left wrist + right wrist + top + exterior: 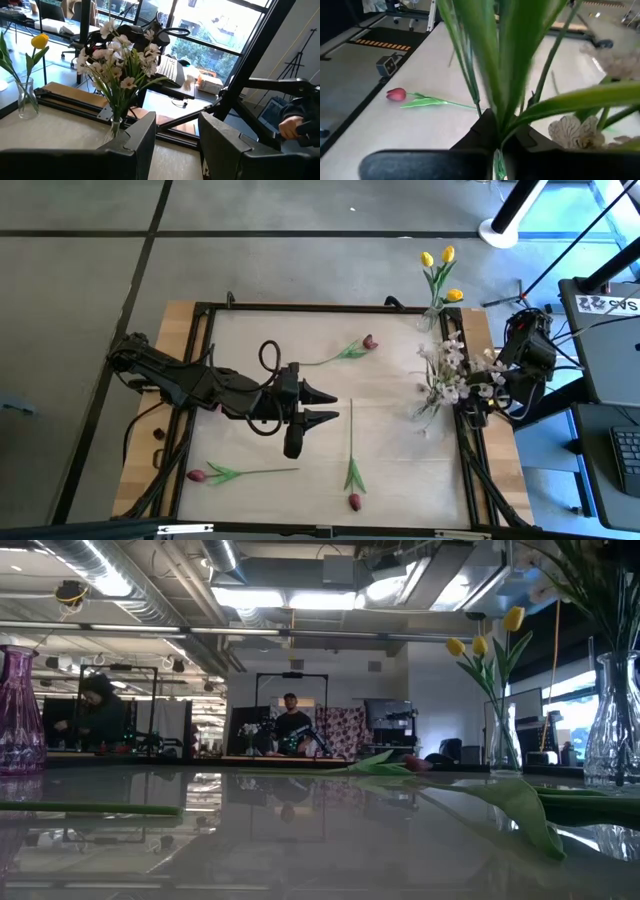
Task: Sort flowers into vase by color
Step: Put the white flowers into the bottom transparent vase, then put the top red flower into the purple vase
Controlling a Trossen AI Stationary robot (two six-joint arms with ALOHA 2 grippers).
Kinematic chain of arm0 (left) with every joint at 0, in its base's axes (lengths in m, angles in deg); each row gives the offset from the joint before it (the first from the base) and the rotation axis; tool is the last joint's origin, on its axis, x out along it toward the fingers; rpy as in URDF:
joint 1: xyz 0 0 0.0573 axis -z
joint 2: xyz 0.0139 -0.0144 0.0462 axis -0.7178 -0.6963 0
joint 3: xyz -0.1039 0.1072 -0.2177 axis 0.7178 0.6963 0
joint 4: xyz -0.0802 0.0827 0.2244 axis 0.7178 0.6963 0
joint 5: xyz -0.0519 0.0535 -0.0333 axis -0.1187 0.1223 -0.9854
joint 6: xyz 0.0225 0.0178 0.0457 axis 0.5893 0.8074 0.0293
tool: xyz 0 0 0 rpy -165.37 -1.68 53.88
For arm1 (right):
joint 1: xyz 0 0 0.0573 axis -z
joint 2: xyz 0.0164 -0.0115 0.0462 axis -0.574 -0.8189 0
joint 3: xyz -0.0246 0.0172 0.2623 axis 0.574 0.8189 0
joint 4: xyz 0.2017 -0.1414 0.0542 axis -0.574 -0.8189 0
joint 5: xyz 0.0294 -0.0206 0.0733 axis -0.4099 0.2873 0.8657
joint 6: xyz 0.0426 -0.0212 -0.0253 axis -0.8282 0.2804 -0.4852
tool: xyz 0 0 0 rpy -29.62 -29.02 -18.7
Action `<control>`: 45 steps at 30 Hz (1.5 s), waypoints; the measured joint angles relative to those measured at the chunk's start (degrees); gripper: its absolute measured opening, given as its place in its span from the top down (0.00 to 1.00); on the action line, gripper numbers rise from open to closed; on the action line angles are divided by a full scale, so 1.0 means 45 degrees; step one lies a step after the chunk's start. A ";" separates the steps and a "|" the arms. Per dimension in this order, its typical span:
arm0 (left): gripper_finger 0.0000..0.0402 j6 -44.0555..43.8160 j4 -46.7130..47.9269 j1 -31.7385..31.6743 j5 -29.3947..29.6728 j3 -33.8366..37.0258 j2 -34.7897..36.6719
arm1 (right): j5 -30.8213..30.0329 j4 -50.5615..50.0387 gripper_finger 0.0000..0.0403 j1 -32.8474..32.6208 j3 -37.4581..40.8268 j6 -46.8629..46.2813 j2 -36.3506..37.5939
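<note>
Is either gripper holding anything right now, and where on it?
The right gripper pinches the white blossom spray low on its green stems, at the table's right edge. The left gripper is open and empty.

Yellow tulips (441,264), dark red tulips (355,501), white blossoms (450,370).

The right gripper (470,412) sat hidden behind the white blossoms (448,370). Green stems (490,55) blurred past the frame edge, hiding its fingertips.

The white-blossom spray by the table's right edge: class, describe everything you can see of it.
The white-blossom spray is a bunch of small pale blossoms on thin green stems with long narrow leaves, looking artificial. It stands roughly upright in a clear glass vase near the table's right edge, below the yellow tulips in the high view. The right gripper is closed around its green stems.
</note>
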 joint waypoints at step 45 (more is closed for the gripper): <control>0.64 0.0110 0.0044 0.0068 -0.0005 0.0000 0.0000 | 0.2243 -0.2503 0.27 0.0002 -0.2862 -0.2866 -0.2271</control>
